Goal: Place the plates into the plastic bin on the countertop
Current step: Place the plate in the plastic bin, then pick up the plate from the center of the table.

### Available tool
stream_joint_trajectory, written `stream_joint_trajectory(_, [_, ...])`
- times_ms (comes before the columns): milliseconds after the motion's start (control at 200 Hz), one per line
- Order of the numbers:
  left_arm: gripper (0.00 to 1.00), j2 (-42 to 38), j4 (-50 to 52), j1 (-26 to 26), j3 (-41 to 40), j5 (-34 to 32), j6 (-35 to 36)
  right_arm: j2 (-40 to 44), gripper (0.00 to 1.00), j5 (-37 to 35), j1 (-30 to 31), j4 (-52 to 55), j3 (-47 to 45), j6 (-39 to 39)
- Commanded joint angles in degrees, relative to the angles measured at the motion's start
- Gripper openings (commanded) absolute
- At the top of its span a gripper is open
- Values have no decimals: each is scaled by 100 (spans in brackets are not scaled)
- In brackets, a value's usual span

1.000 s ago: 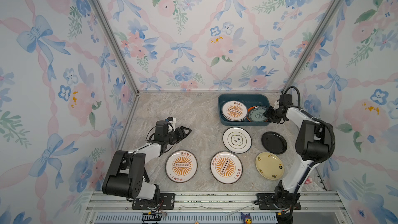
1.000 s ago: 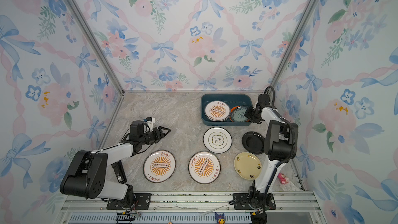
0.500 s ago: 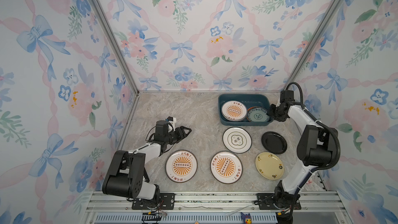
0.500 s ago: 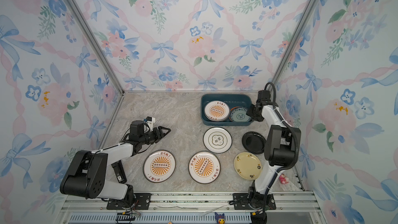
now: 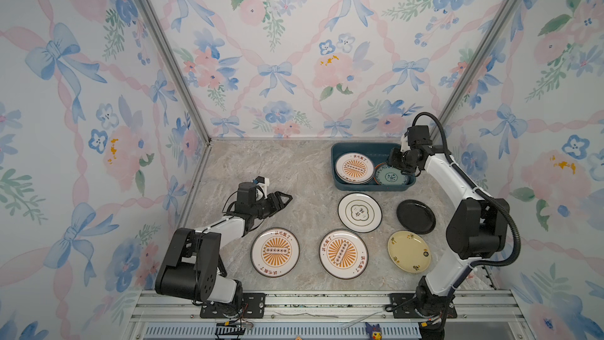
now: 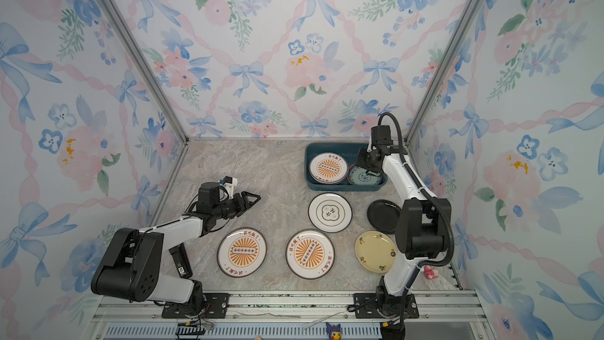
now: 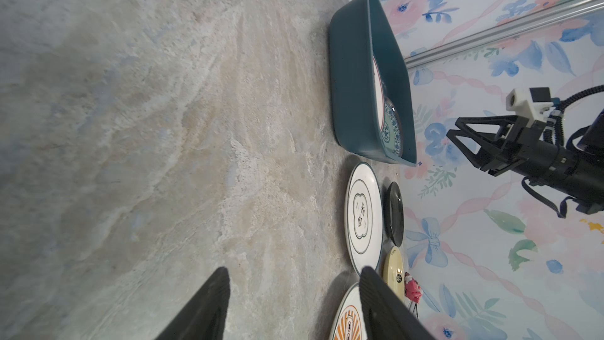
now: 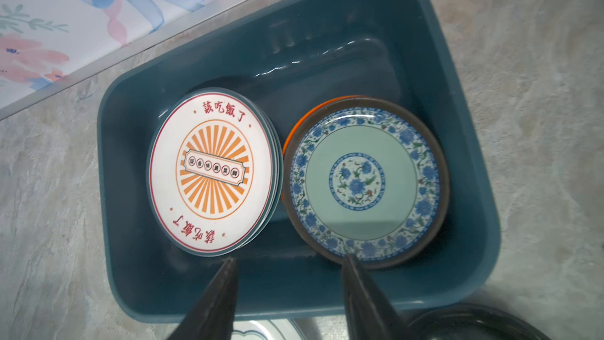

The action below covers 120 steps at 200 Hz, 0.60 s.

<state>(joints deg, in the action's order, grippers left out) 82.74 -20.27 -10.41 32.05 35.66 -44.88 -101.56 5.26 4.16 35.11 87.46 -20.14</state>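
Right pincer (image 8: 289, 256) stood apart over the plastic bin (image 8: 470, 191)
Ahead, teal plate (image 8: 362, 184) hid most of an orange plate (image 8: 302, 118); left pincer (image 7: 294, 269) apart too.

You can read 該吃飯了 in red, twice round the rim of the top sunburst plate (image 8: 166, 171) in the plastic bin (image 8: 137, 273). The six small characters on its centre banner (image 8: 214, 170) are unclear. Outside the bin, the near sunburst plate (image 5: 343, 254) and the far sunburst plate (image 5: 275, 252) carry the same phrase.

Five plates (image 5: 275, 252) lie on the countertop (image 5: 287, 171) (others in the bin (image 5: 366, 149)).
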Motion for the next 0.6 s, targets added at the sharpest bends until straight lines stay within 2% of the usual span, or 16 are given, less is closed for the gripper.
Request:
stream_joint_trajectory(0, [65, -65, 298, -375, 363, 50, 392, 387, 51, 138, 195, -103, -352, -77])
stream_joint_trajectory(200, [66, 243, 1116, -1479, 1277, -350, 877, 990, 52, 142, 313, -260, -1085, -143])
stream_joint_trajectory(420, [65, 840, 1144, -2403, 1538, -718, 813, 1411, 52, 143, 312, -315, -1587, -75])
stream_joint_trajectory(595, [64, 1362, 906, -2897, 1632, -991, 576, 1611, 52, 182, 313, -411, -1817, -75])
